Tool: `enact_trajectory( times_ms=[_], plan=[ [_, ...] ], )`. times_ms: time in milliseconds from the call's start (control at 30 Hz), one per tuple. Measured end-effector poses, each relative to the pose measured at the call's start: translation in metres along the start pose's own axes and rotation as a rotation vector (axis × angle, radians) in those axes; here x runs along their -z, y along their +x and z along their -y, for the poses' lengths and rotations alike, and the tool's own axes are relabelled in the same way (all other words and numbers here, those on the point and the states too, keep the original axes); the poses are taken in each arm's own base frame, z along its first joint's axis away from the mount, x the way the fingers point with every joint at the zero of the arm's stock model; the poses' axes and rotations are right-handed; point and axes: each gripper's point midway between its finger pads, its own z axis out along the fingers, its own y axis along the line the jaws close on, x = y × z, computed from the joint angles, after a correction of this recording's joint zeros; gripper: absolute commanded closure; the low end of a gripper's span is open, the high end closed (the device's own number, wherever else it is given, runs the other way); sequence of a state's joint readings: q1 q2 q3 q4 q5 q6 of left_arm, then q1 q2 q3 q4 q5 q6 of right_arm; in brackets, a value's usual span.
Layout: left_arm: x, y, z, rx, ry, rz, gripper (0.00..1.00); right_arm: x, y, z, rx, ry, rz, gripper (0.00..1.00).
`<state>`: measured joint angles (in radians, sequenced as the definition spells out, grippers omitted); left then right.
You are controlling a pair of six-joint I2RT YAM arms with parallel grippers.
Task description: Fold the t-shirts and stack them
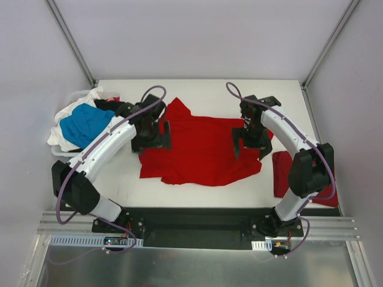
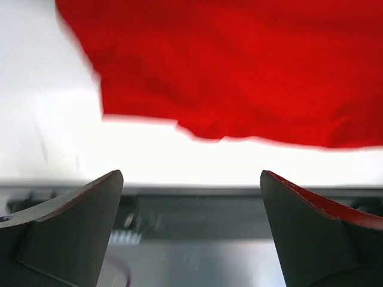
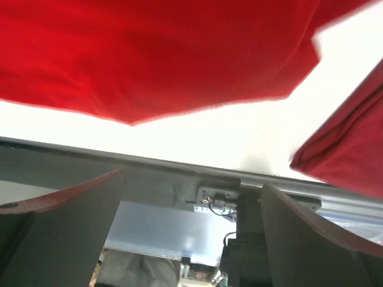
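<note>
The right arm [image 1: 308, 167] covers much of the folded red t-shirt [image 1: 280, 176].

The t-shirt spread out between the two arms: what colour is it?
The t-shirt is plain red, clearest from the top external view.

No text, label, brand, number or sign can be read anywhere.

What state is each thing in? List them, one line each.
middle red t-shirt: spread on the table, unfolded, in neither gripper.
right red t-shirt: folded, at the table's right edge.
shirt pile: crumpled, unfolded, far left.
left gripper: open, empty.
right gripper: open, empty.
</note>
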<state>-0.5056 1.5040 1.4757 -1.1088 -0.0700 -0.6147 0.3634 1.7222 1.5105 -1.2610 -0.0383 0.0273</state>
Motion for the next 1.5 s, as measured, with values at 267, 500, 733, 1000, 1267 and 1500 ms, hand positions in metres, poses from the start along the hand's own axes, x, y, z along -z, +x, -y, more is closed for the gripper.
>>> enact_trajectory(
  times_ms=[267,500,733,1000,1267,1500],
  plan=[
    [-0.047,0.094,-0.058,0.003,-0.171,-0.27,0.12,-0.023,0.057,0.015,-0.002,0.065,-0.155,0.99],
    [-0.03,0.002,0.002,-0.003,-0.084,-0.104,1.0,0.013,-0.02,-0.003,-0.017,0.062,0.062,0.99],
    [-0.024,-0.077,0.054,-0.026,-0.005,0.04,1.0,0.015,-0.066,-0.019,-0.01,0.054,0.128,0.99],
    [-0.102,-0.089,0.021,0.033,-0.117,-0.094,1.0,-0.045,-0.093,-0.033,-0.003,0.046,0.03,0.99],
    [-0.153,-0.156,-0.002,0.111,-0.143,-0.038,1.0,-0.047,-0.142,-0.065,-0.034,-0.096,0.209,0.99],
    [-0.192,-0.192,0.005,0.102,-0.099,0.018,1.0,-0.036,-0.162,-0.094,-0.029,-0.198,0.294,0.99]
  ],
)
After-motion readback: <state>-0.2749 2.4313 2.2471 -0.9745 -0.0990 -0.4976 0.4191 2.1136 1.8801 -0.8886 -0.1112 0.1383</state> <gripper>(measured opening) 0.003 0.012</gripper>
